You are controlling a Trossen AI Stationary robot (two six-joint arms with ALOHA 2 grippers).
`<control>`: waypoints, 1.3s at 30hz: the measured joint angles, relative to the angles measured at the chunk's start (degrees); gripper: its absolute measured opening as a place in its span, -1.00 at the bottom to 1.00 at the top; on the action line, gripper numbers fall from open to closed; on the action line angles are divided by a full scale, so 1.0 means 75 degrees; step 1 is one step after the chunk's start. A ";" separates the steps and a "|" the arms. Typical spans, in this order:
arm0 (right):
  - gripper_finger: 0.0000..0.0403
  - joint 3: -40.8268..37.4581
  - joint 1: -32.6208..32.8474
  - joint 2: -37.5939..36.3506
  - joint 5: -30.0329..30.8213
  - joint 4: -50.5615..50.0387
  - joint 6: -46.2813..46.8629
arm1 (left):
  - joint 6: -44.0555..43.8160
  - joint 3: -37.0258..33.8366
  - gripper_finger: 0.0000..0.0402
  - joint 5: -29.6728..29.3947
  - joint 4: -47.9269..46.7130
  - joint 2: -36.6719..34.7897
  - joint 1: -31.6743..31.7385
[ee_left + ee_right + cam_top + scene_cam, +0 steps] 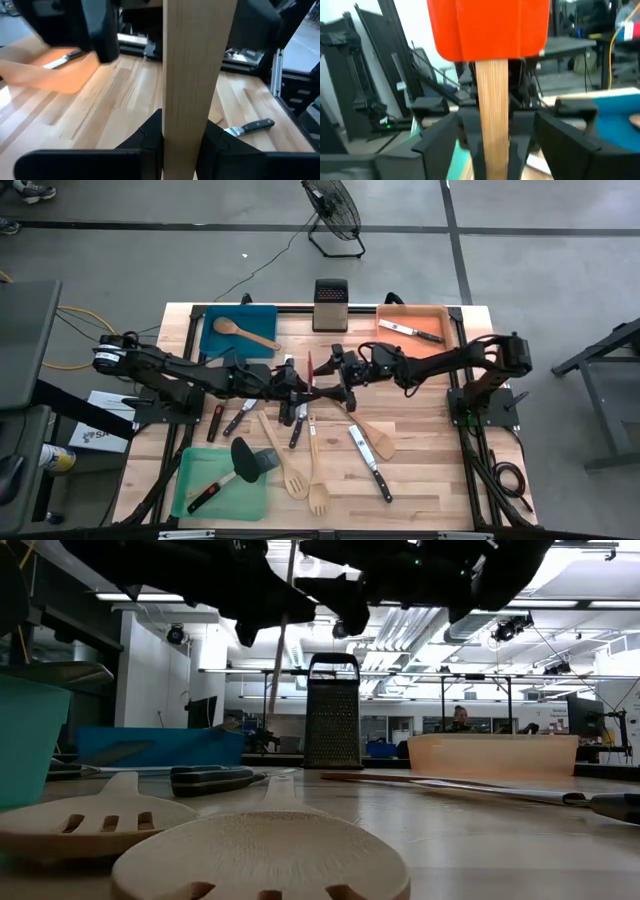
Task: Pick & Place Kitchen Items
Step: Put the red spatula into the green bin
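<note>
Two grippers meet in front of the metal box grater [330, 304], above mid-table. Left gripper [182, 137] is clamped on the pale, straight-grained wooden handle of a red-headed spatula [490, 75]. Right gripper [492, 135] flanks that same handle, fingers [437, 140] spread clear of the wood. Smooth orange-red head, flat and rounded.

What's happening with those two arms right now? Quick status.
Left gripper shut on red spatula, by its wooden handle, above mid-table. Right gripper open around the same handle. Knives and wooden utensils lie below.
</note>
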 joint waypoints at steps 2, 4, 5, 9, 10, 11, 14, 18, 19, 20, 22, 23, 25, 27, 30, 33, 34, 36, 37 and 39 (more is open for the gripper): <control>0.34 0.0000 0.0000 -0.0318 0.0000 -0.0654 -0.0035 | 0.0059 0.0000 -0.69 -0.0130 -0.0186 -0.0116 0.0000; 0.35 0.0000 0.0000 -0.0629 0.0013 -0.1282 -0.0060 | 0.0065 0.0000 -0.69 -0.0254 -0.0460 -0.0267 0.0000; 0.35 0.0000 0.0000 -0.0774 0.0033 -0.1577 -0.0066 | 0.0065 0.0000 -0.69 -0.0313 -0.0660 -0.0380 0.0001; 0.36 0.0000 0.0033 -0.1235 0.0183 -0.2834 -0.0052 | 0.0065 0.0005 -0.69 -0.0487 -0.1318 -0.0858 0.0000; 0.36 0.0000 0.0067 -0.1330 0.0311 -0.3158 -0.0021 | 0.0065 -0.0003 -0.69 -0.0490 -0.1503 -0.1019 0.0000; 0.36 0.0000 0.0104 -0.1415 0.0452 -0.3412 0.0036 | 0.0065 0.0004 -0.69 -0.0490 -0.1629 -0.1142 0.0000; 0.36 0.0000 0.0281 -0.1556 0.0993 -0.3981 0.0135 | 0.0061 0.0119 -0.69 -0.0546 -0.2628 -0.1676 -0.0004; 0.36 -0.0011 0.0609 -0.1550 0.1546 -0.4245 0.0157 | -0.0149 0.0649 -0.69 -0.0577 -0.4378 -0.2238 -0.0015; 0.36 -0.0012 0.0695 -0.1550 0.1661 -0.4246 0.0157 | -0.0270 0.0801 -0.69 -0.0573 -0.4819 -0.2318 -0.0037; 0.36 -0.0012 0.0782 -0.1552 0.1820 -0.4276 0.0156 | -0.0366 0.0966 -0.69 -0.0571 -0.5130 -0.2348 -0.0090; 0.36 -0.0012 0.0948 -0.1552 0.2187 -0.4374 0.0156 | -0.0500 0.1226 -0.69 -0.0574 -0.5995 -0.2463 -0.0251; 0.36 -0.0012 0.1016 -0.1552 0.2362 -0.4418 0.0156 | -0.0523 0.1351 -0.69 -0.0568 -0.6335 -0.2478 -0.0358; 0.36 -0.0012 0.1147 -0.1552 0.2597 -0.4420 0.0156 | -0.0625 0.1638 -0.69 -0.0585 -0.6753 -0.2457 -0.0632; 0.36 -0.0012 0.1240 -0.1552 0.2719 -0.4418 0.0188 | -0.0792 0.1799 -0.69 -0.0793 -0.7365 -0.2471 -0.0927; 0.36 -0.0012 0.1348 -0.1552 0.2809 -0.4463 0.0349 | -0.1156 0.1956 -0.69 -0.1194 -0.7818 -0.2461 -0.1449; 0.36 -0.0012 0.1427 -0.1552 0.2811 -0.4464 0.0485 | -0.1706 0.2002 -0.69 -0.1655 -0.8339 -0.2475 -0.2015; 0.36 -0.0012 0.1442 -0.1552 0.2811 -0.4472 0.0515 | -0.1932 0.2002 -0.69 -0.1822 -0.8557 -0.2492 -0.2218; 0.36 -0.0012 0.1479 -0.1552 0.2811 -0.4477 0.0529 | -0.2439 0.2007 -0.69 -0.2132 -0.8819 -0.2504 -0.2618; 0.36 -0.0012 0.1490 -0.1552 0.2811 -0.4476 0.0531 | -0.2711 0.2011 -0.69 -0.2280 -0.8939 -0.2504 -0.2819; 0.36 -0.0012 0.1492 -0.1552 0.2811 -0.4478 0.0587 | -0.3226 0.2011 -0.69 -0.2490 -0.9200 -0.2501 -0.3227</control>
